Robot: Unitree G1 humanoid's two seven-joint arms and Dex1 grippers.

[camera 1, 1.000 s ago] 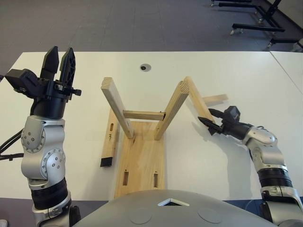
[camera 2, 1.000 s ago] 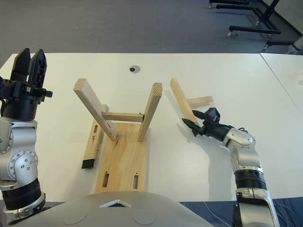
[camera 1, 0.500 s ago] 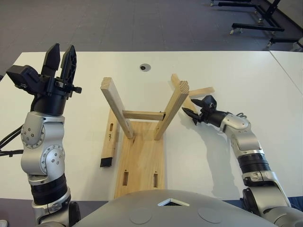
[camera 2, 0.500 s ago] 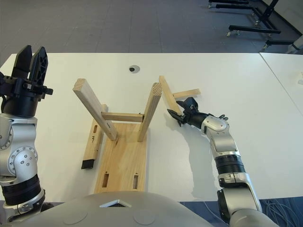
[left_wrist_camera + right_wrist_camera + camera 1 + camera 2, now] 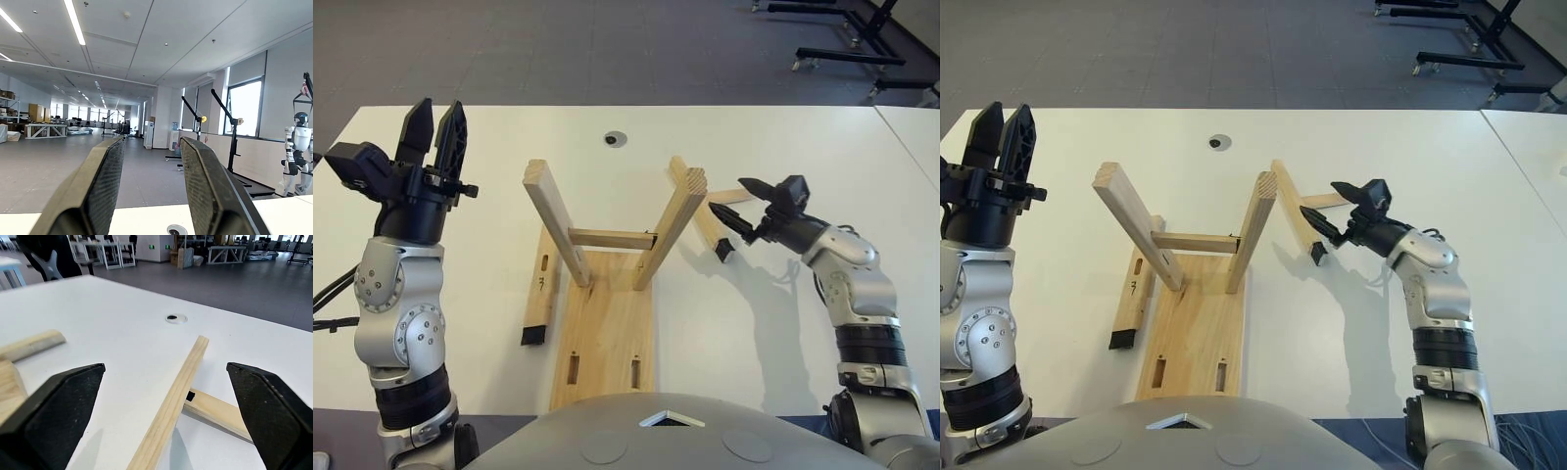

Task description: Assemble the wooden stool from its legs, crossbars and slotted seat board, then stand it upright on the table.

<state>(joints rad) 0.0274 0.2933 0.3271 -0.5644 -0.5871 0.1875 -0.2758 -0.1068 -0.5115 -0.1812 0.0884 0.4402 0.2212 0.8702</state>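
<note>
Standing in one seat board (image 5: 607, 338): two legs (image 5: 553, 220), one crossbar (image 5: 610, 238). Lying flat: third leg (image 5: 540, 294), fourth leg (image 5: 1296, 209) with second crossbar (image 5: 215, 411). Left gripper (image 5: 437, 108): fingers part open, right gripper (image 5: 725, 194): fingers wide.

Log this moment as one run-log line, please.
left pincer: part open, raised | right pincer: open at loose leg | seat board: two legs standing

— Where do the two eye views look from?
— From the head, forward and down onto the white table (image 5: 724, 333); they share nearly the whole scene.
— And the wrist views?
— The left looks level past the left gripper (image 5: 151, 139) into the hall. The right sits low, close to the loose leg (image 5: 171, 411), facing the cable hole (image 5: 175, 318).
</note>
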